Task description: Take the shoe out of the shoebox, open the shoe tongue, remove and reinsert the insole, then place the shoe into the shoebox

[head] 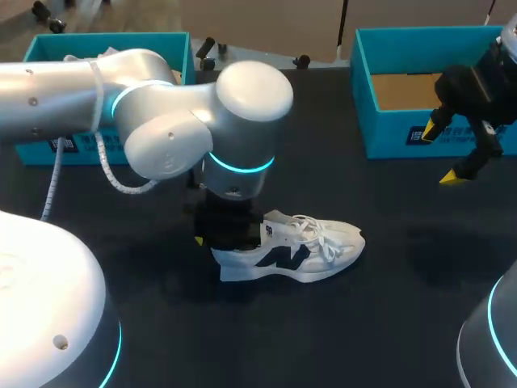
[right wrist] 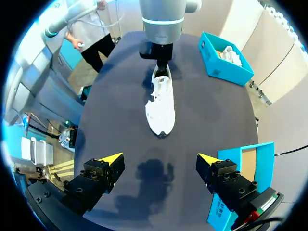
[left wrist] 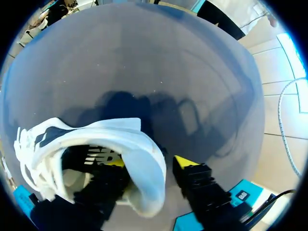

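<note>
A white shoe (head: 299,246) with a dark side mark and loose laces stands on the black table, toe to the right. My left gripper (head: 230,236) is at its heel, mostly hidden under the wrist. In the left wrist view the left gripper (left wrist: 149,162) straddles the heel wall of the shoe (left wrist: 139,159), one finger inside and one outside with a small gap, so it is open. My right gripper (head: 455,153) hangs open and empty by the right shoebox (head: 396,133). From the right wrist view, the right gripper (right wrist: 160,158) faces the shoe (right wrist: 161,108) from a distance.
A second blue box (head: 48,149) at the back left is partly behind my left arm; the box (right wrist: 230,72) holds something white. The right shoebox (right wrist: 250,168) lies beside my right gripper. Bare table lies in front of the shoe.
</note>
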Controlling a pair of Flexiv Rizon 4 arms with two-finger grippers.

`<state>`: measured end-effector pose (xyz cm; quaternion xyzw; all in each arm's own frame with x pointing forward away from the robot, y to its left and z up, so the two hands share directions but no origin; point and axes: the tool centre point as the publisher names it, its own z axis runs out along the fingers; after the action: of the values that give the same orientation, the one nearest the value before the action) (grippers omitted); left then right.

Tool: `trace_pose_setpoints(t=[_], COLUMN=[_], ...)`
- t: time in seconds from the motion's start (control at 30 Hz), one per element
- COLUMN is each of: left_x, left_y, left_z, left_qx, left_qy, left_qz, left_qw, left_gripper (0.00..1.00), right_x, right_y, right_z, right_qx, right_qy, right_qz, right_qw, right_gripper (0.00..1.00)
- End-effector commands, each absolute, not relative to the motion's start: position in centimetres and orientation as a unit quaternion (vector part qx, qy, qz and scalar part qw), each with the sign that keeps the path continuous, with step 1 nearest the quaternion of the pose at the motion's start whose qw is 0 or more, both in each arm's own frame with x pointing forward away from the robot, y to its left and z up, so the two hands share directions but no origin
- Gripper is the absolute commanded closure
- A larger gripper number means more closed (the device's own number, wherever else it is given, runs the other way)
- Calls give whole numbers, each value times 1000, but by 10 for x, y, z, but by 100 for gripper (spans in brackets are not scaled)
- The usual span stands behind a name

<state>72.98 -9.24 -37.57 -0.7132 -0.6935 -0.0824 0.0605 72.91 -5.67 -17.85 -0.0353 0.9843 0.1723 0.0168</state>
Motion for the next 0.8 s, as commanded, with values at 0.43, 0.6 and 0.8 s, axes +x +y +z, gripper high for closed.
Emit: trace_pose_setpoints(t=[0.43, 0.6, 0.8], left_x=[736, 742, 750], left_y=[-82, -71, -49], left_z=[-296, -280, -272], left_qx=[-680, -652, -617], left_qy=[-731, -747, -754], left_qz=[62, 126, 225], left_qw=[10, 4, 1], left_gripper=[0, 0, 0], right_x=[730, 730, 730], right_y=[-56, -56, -56], right_z=[-179, -179, -179], right_qx=[-35, -35, -35], right_qy=[984, 984, 984], right_qz=[172, 172, 172], right_qw=[16, 16, 16], right_gripper=[0, 0, 0])
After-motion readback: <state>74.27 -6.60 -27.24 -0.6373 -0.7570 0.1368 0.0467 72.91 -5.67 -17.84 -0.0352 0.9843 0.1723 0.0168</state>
